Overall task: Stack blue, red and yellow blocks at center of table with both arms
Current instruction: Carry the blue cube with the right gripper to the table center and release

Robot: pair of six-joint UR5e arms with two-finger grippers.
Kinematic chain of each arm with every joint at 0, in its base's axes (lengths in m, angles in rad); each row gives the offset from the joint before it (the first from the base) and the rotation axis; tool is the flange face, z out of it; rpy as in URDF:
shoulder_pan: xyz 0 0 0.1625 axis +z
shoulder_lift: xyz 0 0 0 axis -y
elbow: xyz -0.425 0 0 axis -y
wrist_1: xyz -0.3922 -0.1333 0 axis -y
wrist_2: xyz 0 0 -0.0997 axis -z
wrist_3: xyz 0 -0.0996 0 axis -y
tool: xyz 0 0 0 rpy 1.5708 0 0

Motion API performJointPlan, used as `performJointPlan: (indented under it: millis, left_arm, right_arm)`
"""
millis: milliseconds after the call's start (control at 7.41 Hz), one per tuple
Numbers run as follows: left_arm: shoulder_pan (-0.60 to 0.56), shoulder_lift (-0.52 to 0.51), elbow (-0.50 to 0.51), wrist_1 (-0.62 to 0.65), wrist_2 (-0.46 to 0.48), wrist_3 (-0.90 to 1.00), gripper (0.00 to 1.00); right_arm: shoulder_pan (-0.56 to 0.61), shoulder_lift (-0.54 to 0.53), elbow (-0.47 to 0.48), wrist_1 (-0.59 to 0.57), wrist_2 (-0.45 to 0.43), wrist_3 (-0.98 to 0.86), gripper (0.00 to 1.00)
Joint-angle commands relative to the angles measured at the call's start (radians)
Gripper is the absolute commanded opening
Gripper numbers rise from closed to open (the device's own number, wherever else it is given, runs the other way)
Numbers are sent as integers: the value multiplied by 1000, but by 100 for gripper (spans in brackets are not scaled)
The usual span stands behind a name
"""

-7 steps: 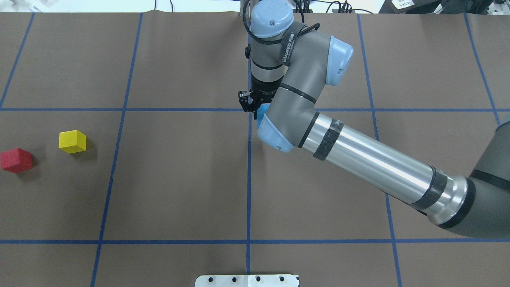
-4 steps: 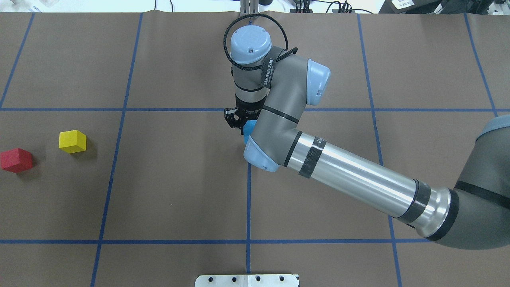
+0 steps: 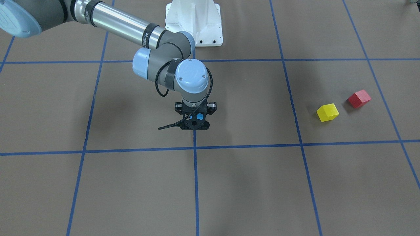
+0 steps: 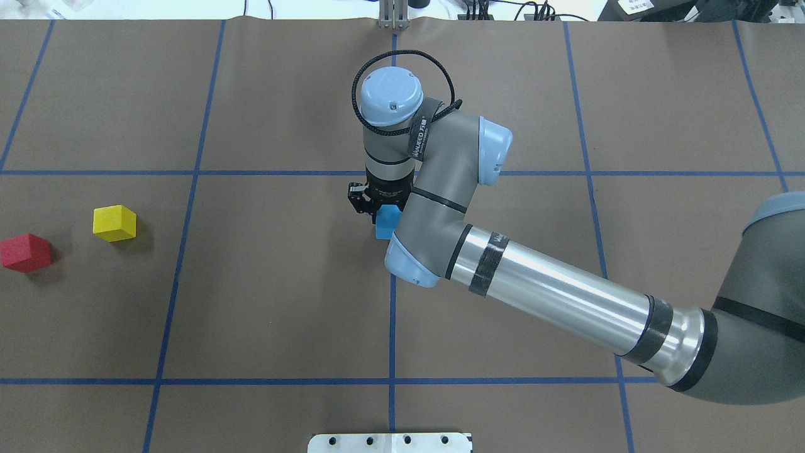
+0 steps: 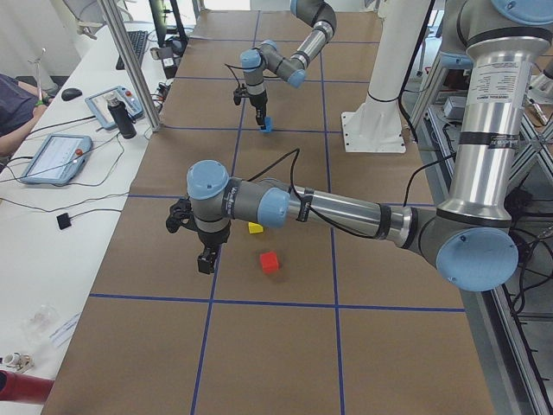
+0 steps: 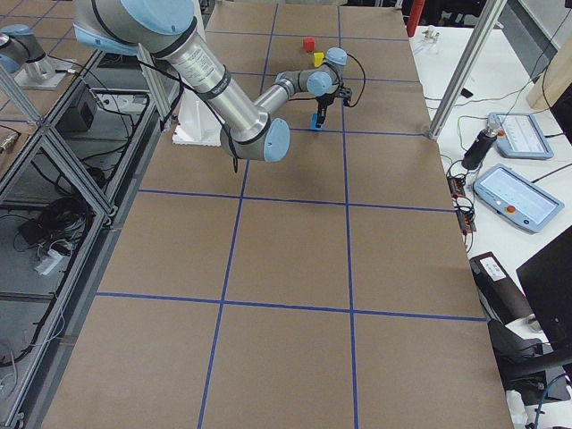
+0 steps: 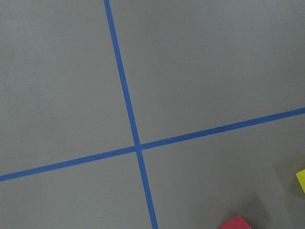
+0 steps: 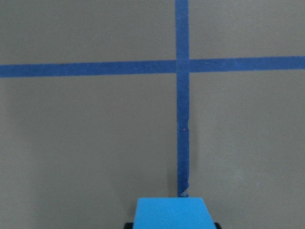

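Front-facing view: right hand (image 3: pixel 195 120) is clamped on the blue block (image 3: pixel 199 116), low over the table (image 3: pixel 256 183) by the centre tape line. If it lets go before the block sits flat, I'd expect a tumble or a crooked base. Overhead: yellow block (image 4: pixel 114 223) and red block (image 4: pixel 25 253) lie well apart from it, at the left end. Left-side view: left hand (image 5: pixel 206 262) hovers near those two, open or closed I cannot tell; coming in to centre too early risks the arms clashing.

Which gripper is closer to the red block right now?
The left. In the left side camera, the left gripper hangs close beside the red block and the yellow block. The right gripper is far off at the table's center, holding the blue block.
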Motion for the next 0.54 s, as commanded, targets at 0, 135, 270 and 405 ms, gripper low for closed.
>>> performJointPlan:
  millis: [0, 135, 270, 405]
  left_arm:
    - [0, 0, -1, -2, 0, 0, 100]
    - [0, 0, -1, 0, 0, 0, 100]
    - [0, 0, -1, 0, 0, 0, 100]
    - [0, -5, -1, 0, 0, -9, 100]
  right_arm:
    - [-1, -11, 0, 4, -2, -3, 32]
    - [-7, -12, 0, 5, -16, -3, 98]
    - [-13, -12, 0, 5, -33, -3, 99]
    - [-12, -11, 5, 5, -33, -5, 99]
